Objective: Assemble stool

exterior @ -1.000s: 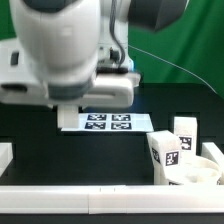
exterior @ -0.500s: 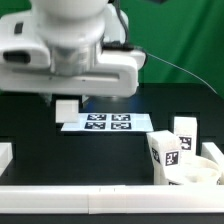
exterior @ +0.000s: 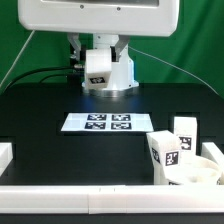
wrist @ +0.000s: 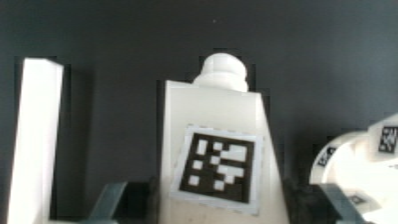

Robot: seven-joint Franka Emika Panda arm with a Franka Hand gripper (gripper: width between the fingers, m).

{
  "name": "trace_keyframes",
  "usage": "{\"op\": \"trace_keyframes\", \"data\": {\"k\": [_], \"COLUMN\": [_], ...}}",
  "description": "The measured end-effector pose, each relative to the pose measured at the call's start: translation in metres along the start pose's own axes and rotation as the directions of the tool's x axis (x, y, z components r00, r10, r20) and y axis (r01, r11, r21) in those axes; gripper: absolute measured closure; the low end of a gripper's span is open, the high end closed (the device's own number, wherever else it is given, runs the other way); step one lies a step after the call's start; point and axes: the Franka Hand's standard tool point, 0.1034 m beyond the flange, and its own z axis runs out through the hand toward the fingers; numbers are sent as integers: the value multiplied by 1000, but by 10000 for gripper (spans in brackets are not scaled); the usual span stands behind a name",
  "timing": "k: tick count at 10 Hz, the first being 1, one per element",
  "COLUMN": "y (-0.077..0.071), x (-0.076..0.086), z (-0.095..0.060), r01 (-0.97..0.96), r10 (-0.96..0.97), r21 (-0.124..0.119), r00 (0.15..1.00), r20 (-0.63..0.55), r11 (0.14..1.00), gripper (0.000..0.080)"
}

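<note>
In the wrist view a white stool leg (wrist: 217,130) with a black-and-white tag and a rounded peg (wrist: 222,68) stands between my fingers (wrist: 118,200). My gripper (wrist: 222,208) is shut on it. The round seat disc (wrist: 366,152) shows at the edge beside it. In the exterior view my hand shows at the top, holding the white leg in front of the robot base. Two more tagged legs (exterior: 165,155) (exterior: 184,132) stand by the seat disc (exterior: 197,172) at the exterior view's right front.
The marker board (exterior: 105,122) lies flat mid-table in front of the robot base (exterior: 106,68). A white border rail (exterior: 90,196) runs along the front and a short piece (exterior: 5,155) sits at the exterior view's left. Another rail (wrist: 39,130) shows in the wrist view.
The arm has risen to the top of the exterior view, uncovering the robot base and the whole marker board. The white block seen under the hand earlier went up with it.
</note>
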Motion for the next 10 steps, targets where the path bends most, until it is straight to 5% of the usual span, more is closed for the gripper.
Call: {"op": "trace_keyframes", "data": {"k": [2, 4, 6, 7, 8, 10], "y": [-3, -49, -98, -101, -94, -109], "x": [6, 24, 41, 43, 42, 43], "z": [-5, -26, -46, -36, -32, -31], "r01": [3, -18, -99, -126, -132, -92], "r10": [-3, 11, 97, 160, 165, 126], "r21": [-3, -16, 26, 98, 99, 86], "r00": [989, 936, 837, 784, 763, 687], "r20": [-146, -353, -538, -599, -625, -716], "r11": [1000, 1000, 995, 987, 986, 992], "gripper": [475, 475, 475, 475, 475, 475]}}
